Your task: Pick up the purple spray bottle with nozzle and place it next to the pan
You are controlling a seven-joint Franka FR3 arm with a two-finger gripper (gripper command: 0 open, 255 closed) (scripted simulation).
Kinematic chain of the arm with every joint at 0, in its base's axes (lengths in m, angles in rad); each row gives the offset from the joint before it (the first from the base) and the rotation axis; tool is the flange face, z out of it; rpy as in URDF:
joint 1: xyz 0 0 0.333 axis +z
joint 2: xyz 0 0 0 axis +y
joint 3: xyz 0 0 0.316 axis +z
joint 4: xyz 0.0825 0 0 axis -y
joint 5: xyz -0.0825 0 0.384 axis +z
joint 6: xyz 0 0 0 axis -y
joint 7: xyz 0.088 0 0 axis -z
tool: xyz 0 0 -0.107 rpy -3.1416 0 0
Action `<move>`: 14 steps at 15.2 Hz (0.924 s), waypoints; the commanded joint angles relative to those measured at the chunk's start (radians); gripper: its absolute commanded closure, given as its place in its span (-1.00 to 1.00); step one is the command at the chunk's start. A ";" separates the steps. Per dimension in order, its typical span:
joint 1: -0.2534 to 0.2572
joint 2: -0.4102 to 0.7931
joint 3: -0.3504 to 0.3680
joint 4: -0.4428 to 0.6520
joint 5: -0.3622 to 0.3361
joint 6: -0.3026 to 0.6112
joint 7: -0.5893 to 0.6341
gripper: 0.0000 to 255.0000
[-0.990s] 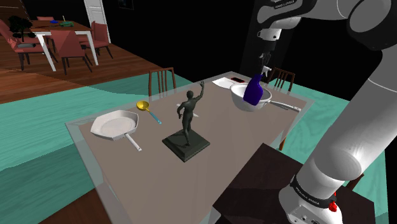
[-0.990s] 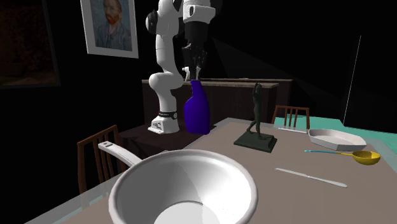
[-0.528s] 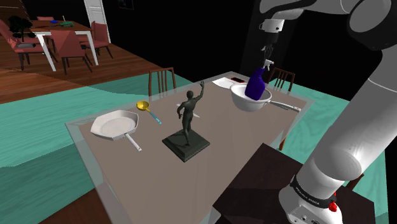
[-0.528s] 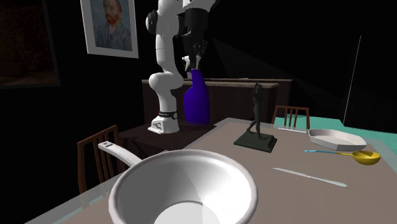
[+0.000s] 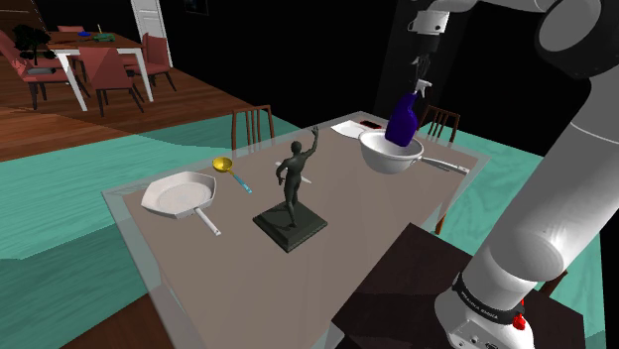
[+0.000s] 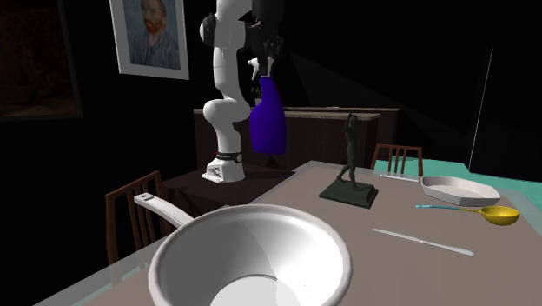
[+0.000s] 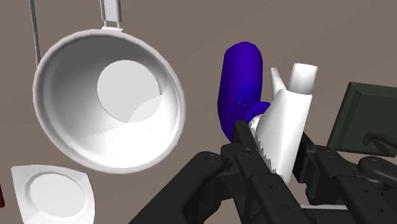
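The gripper is clamped on the white nozzle of the bottle, which is held in the air beside the round pan. It should be lowered slowly, kept upright, and released on the bare table beside the rim.

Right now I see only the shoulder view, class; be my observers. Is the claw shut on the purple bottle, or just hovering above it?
Observer: In the wrist view, the claw is shut on the white spray head.
Operator: Is the purple bottle sitting inside the pan?
Observer: No. The wrist view shows it hanging beside the pan, whose bowl holds nothing.
Operator: Is it off the table?
Observer: Yes. In the second exterior view its base hangs above the tabletop.
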 commanded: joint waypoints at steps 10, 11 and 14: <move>-0.011 0.060 -0.012 0.215 0.030 -0.163 -0.025 1.00; -0.013 0.068 -0.013 0.237 0.035 -0.179 -0.029 1.00; 0.002 0.052 0.000 0.236 0.027 -0.191 -0.002 1.00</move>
